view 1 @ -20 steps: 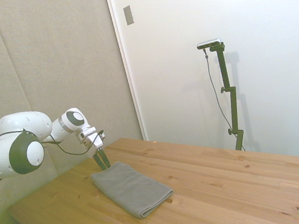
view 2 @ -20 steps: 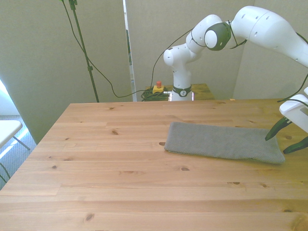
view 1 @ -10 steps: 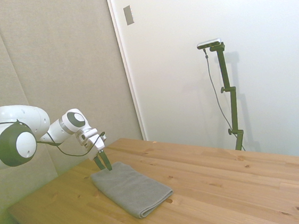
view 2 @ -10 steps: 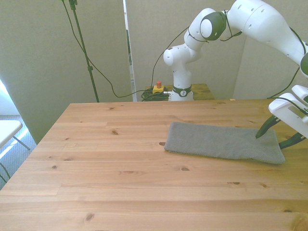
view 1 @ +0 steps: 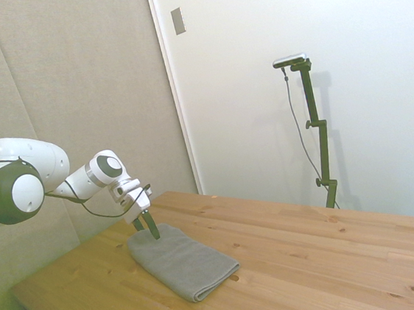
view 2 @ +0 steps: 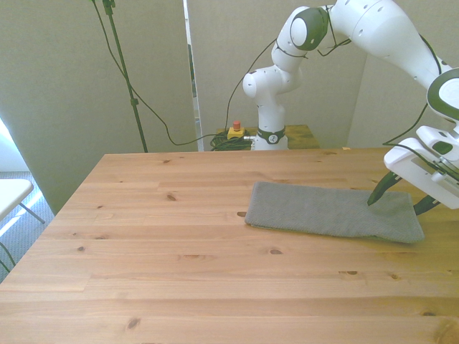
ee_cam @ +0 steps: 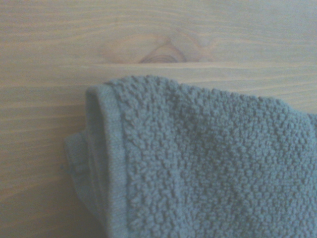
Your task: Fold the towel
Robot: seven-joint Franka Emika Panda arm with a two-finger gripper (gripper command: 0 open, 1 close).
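Note:
The grey towel (view 2: 323, 211) lies flat on the wooden table (view 2: 165, 244) as a long folded rectangle. It also shows in the side view, where the towel (view 1: 183, 262) runs toward the camera with a rounded fold at its near end. My gripper (view 2: 396, 203) is open and hangs low over the towel's end at the front view's right. One fingertip is above the cloth and the other is at its outer edge. The gripper (view 1: 147, 229) is at the towel's far end in the side view. The towel (ee_cam: 208, 173) fills much of the wrist view, showing a layered, hemmed corner on wood.
A small yellow box with a red button (view 2: 236, 130) and coiled cables sit behind the table's far edge by the robot's base. The corner of a white table (view 2: 11, 192) stands off the front view's left. The table edge runs close to the front view's right of the towel.
The gripper has moved from beyond the towel's end toward the front view's left, so it now stands over that end. It stays open. The towel has not moved.

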